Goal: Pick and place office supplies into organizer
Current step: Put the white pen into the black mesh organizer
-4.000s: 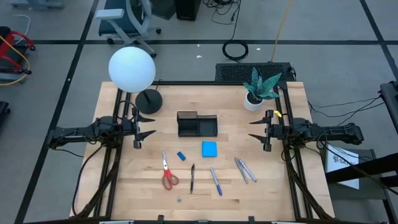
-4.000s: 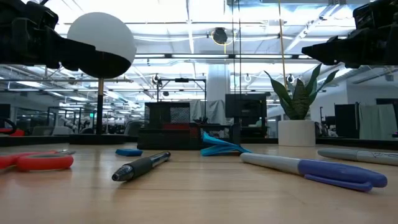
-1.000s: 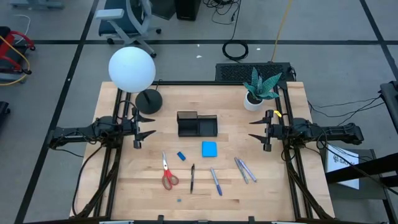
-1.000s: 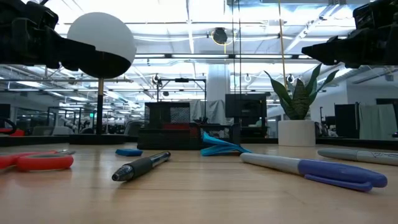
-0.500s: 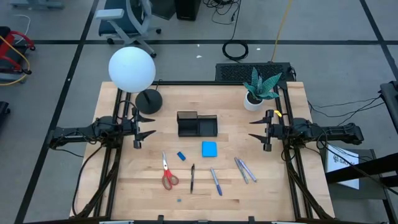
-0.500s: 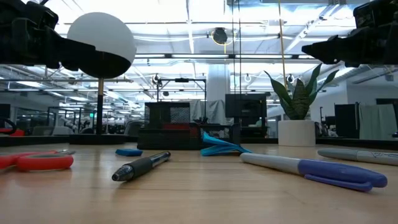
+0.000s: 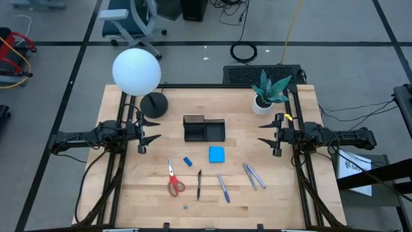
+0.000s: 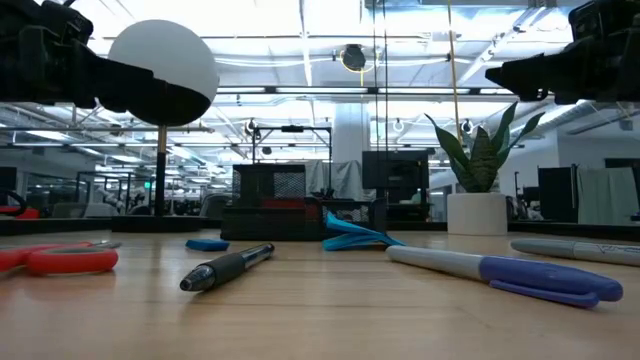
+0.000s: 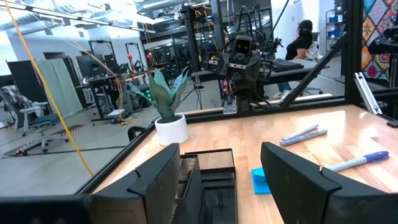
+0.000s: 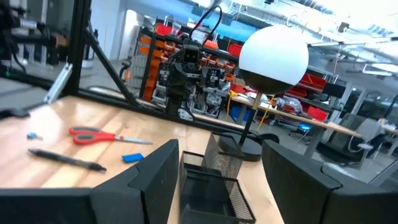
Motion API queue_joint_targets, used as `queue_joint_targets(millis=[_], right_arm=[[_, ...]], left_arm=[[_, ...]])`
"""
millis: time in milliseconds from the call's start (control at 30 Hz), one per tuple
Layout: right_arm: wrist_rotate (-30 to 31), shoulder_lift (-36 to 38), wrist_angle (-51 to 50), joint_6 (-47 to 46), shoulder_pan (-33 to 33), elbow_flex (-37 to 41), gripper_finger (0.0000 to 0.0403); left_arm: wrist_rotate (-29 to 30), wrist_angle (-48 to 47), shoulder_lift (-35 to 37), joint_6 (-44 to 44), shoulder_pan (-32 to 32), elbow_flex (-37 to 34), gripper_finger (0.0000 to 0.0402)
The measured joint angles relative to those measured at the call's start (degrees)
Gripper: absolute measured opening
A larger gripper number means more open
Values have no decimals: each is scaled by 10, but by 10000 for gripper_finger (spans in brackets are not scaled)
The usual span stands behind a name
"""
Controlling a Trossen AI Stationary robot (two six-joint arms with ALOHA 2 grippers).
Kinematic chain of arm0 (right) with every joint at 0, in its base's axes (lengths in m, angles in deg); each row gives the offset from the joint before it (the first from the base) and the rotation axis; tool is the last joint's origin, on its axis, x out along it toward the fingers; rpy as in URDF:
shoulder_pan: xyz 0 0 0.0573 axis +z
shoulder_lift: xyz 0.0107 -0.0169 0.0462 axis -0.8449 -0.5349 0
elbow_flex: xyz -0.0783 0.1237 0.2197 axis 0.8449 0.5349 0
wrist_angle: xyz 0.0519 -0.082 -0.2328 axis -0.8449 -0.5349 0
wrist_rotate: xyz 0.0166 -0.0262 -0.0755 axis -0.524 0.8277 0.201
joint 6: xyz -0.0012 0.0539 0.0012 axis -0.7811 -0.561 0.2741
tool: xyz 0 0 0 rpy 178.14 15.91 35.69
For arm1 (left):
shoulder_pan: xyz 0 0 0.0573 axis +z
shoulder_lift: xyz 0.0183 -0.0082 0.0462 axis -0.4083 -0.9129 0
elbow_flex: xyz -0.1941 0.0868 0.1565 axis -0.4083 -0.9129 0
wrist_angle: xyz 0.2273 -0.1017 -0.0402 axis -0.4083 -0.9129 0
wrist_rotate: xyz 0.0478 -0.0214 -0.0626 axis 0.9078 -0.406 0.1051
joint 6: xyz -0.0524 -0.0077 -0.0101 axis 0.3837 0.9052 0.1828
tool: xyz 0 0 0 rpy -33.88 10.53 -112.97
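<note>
The black organizer [image 7: 204, 129] stands mid-table, its taller section toward the left. Nearer than it lie the blue note pad [image 7: 216, 154], a small blue eraser [image 7: 187, 161], red-handled scissors [image 7: 174, 180], a black pen [image 7: 199, 184], a blue pen [image 7: 223, 187] and two greyish pens [image 7: 253, 175], all flat on the wood. My left gripper [image 7: 151, 130] hovers open, left of the organizer and pointing at it. My right gripper [image 7: 261, 133] hovers open on the organizer's right side, also pointing at it. Each wrist view looks between open fingers onto the organizer [image 9: 208, 180] [image 10: 211, 186].
A lamp with a white globe [image 7: 136, 71] and round black base [image 7: 154, 104] stands at the far left. A potted plant [image 7: 268, 93] stands at the far right. A tiny blue speck [image 7: 185, 207] lies near the near edge. A person [image 9: 303, 38] sits in the room beyond.
My right gripper has crept slightly upward, as the low view shows. Nothing on the table has moved.
</note>
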Motion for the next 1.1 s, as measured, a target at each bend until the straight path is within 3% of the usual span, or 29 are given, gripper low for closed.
queue_joint_targets(millis=[367, 600, 867, 1100], right_arm=[[1, 0, 13, -73, 0, 0, 224], [1, 0, 23, -86, 0, 0, 224], [-2, 0, 43, -159, 0, 0, 224], [-111, 0, 191, -168, 0, 0, 224]], left_arm=[[4, 92, 0, 62, 0, 0, 234], [34, 97, 0, 97, 0, 0, 234], [29, 126, 0, 113, 0, 0, 234], [18, 61, -4, 115, 0, 73, 234]])
